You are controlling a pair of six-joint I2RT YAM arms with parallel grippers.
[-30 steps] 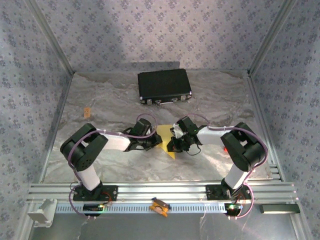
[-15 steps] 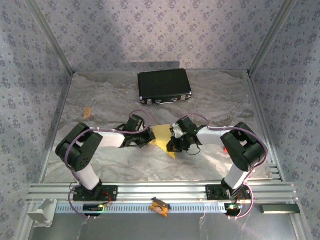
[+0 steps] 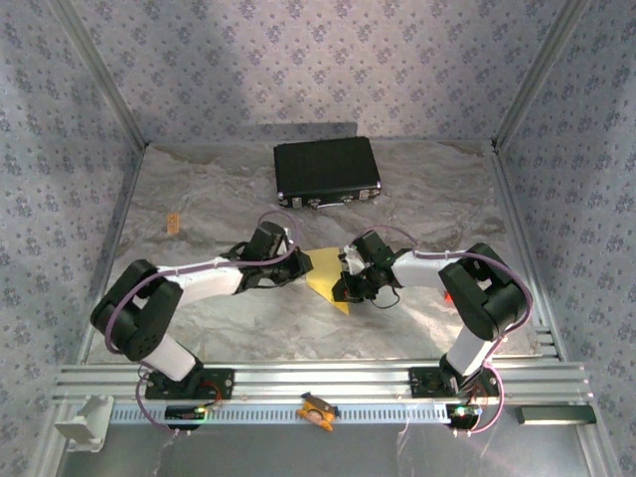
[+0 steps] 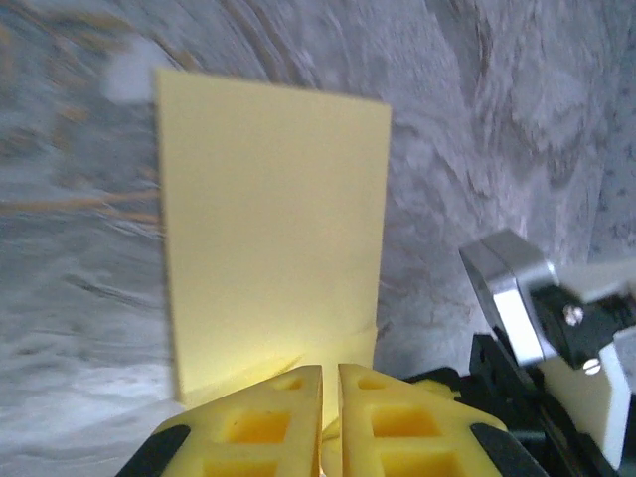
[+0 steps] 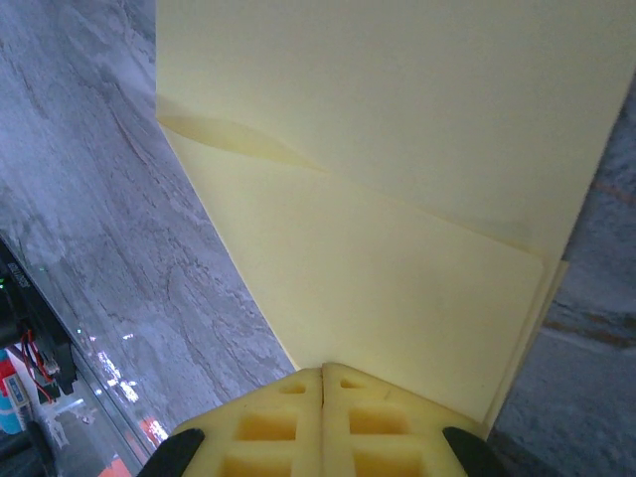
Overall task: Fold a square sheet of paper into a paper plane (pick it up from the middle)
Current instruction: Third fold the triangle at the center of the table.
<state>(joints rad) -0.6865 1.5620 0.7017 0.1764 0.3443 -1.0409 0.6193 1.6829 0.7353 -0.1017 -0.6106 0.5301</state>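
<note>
Sheet [image 5: 378, 149], one, folded, edges hidden under left gripper [image 4: 330, 374] and right gripper [image 5: 323, 376], both closed; hold unclear.

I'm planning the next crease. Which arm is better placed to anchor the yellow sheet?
Right, probably: the right gripper has its jaws shut on the layered, folded edge of the yellow sheet. The left gripper is raised above the sheet, pinching nothing.

You see the right gripper [image 5: 323, 374], its 2 yellow fingers [image 5: 263, 429] pressed together at the edge of the folded sheet of paper [image 5: 397, 179] on the marbled table [image 5: 99, 199]
</note>
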